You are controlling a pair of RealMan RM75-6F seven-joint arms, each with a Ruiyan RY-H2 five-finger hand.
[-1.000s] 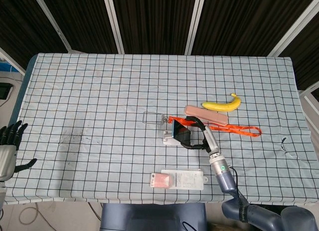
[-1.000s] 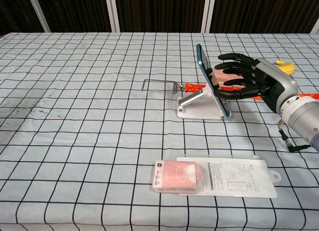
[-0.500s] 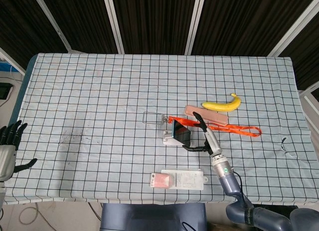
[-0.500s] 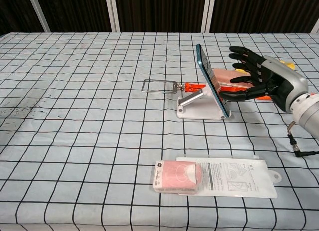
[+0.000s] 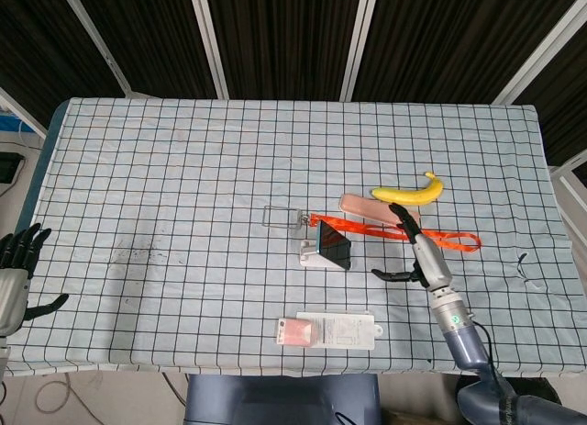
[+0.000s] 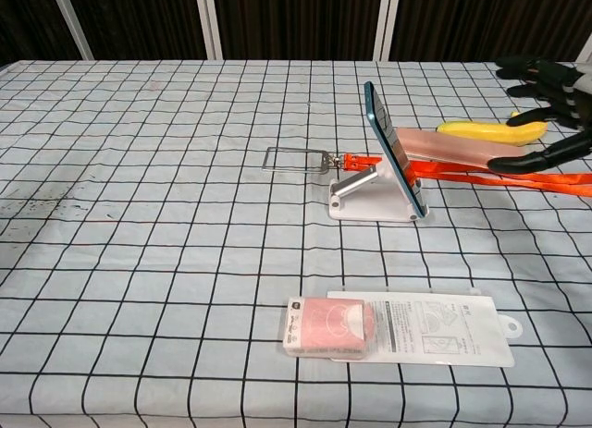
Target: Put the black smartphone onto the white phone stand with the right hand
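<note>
Nearest me on the counter [image 6: 139,262] lies a white packet [image 6: 435,328] with a pink item [image 6: 330,325] at its left end, flat on the checked cloth. Off at the counter's near left edge, my left hand [image 5: 13,269] hangs with its fingers spread, holding nothing.

Beyond the packet, the black smartphone [image 6: 393,149] leans tilted on the white phone stand [image 6: 370,196], its lower edge seated in the stand's lip. My right hand [image 5: 417,248] hovers to the right of the stand, well apart from the phone, fingers spread and empty; the chest view catches only its dark fingertips [image 6: 539,80] at the right edge.

Behind the stand, an orange lanyard [image 5: 431,235] runs rightward from a wire clip [image 6: 294,159]. Past it lies a pink flat case [image 6: 453,142], then a banana [image 5: 408,193] farthest back.
</note>
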